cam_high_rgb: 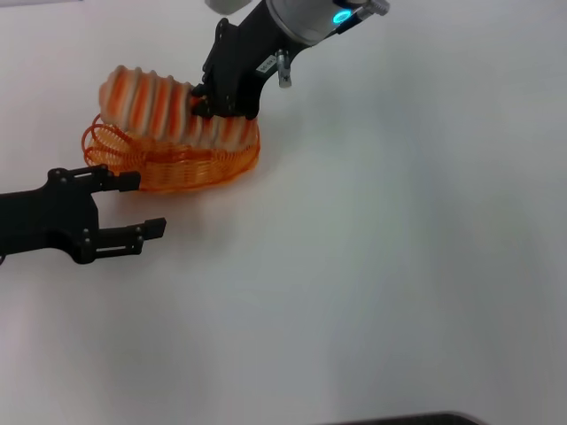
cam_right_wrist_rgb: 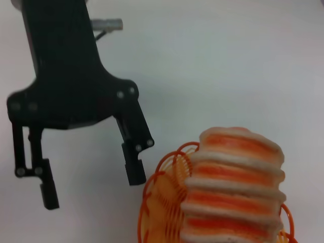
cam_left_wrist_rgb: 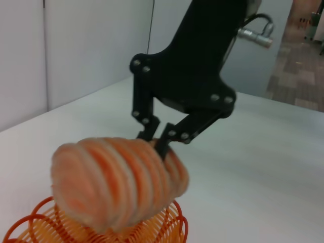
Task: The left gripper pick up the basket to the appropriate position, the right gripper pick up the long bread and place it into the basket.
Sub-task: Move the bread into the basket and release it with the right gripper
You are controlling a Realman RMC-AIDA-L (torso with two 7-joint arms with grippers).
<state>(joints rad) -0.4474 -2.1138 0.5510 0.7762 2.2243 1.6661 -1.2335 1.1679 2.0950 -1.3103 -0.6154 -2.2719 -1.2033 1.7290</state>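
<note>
The long bread (cam_high_rgb: 164,108), striped orange and cream, lies tilted over the orange wire basket (cam_high_rgb: 182,166). Its right end is down in the basket and its left end sticks up above the rim. My right gripper (cam_high_rgb: 200,99) is shut on the bread right of its middle. The left wrist view shows this grip (cam_left_wrist_rgb: 157,142) on the bread (cam_left_wrist_rgb: 116,182) above the basket (cam_left_wrist_rgb: 101,230). My left gripper (cam_high_rgb: 142,205) is open and empty, above the table just in front of the basket's left end. It also shows in the right wrist view (cam_right_wrist_rgb: 91,177), next to the basket (cam_right_wrist_rgb: 162,197) and the bread (cam_right_wrist_rgb: 233,192).
The white table (cam_high_rgb: 381,266) stretches to the right of and in front of the basket. A dark edge (cam_high_rgb: 416,418) shows at the near side of the table. Nothing else stands near the basket.
</note>
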